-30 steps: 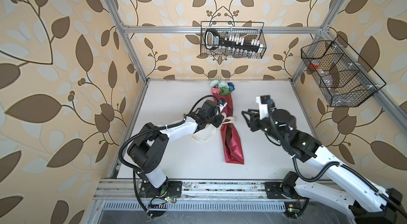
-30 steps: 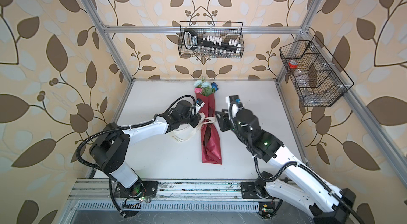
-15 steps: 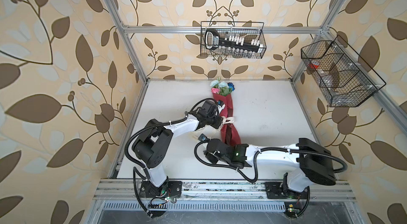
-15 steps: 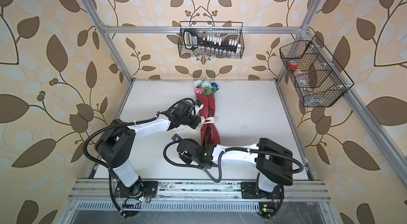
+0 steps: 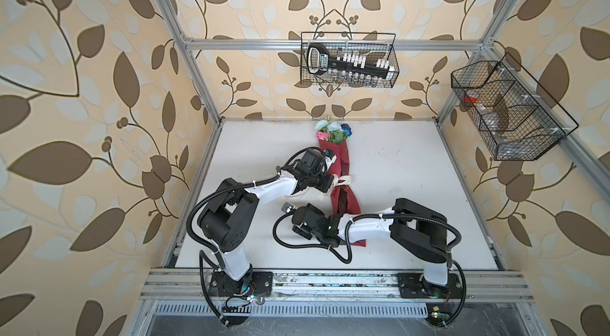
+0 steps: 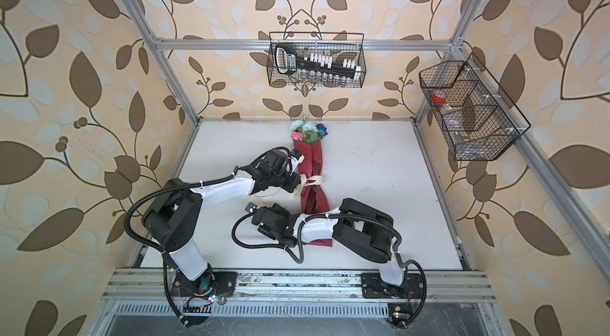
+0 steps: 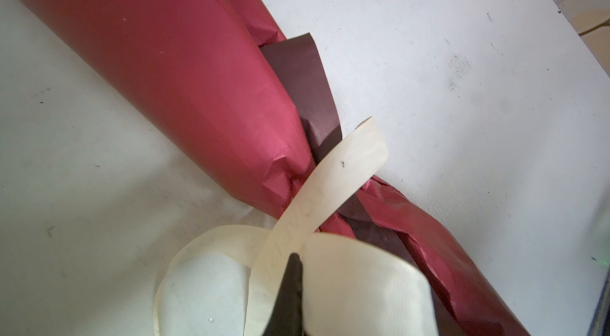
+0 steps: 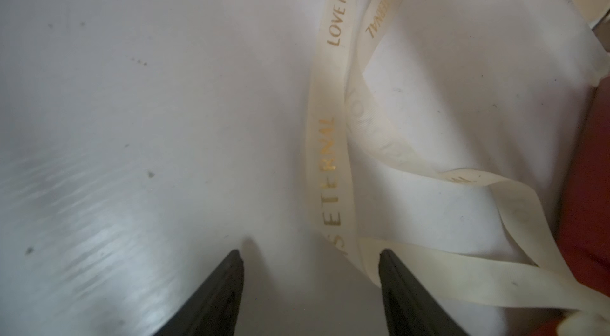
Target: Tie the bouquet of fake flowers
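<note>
Bouquet of fake flowers lies mid-frame, right of left gripper clamped on ribbon; right gripper, arm folded low, gapes below it

Back-wall wire basket holds a black tool rack; side wire basket, a red-lidded jar. I read "LOVE IS ETERNAL" on cream ribbon across the white table.

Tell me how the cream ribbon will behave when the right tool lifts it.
Probably floppy: the ribbon curls in loose loops on the table. Likely very light and thin, so it may slide from the open right tool unless pinched squarely. It lies twisted, so it may turn when lifted.
</note>
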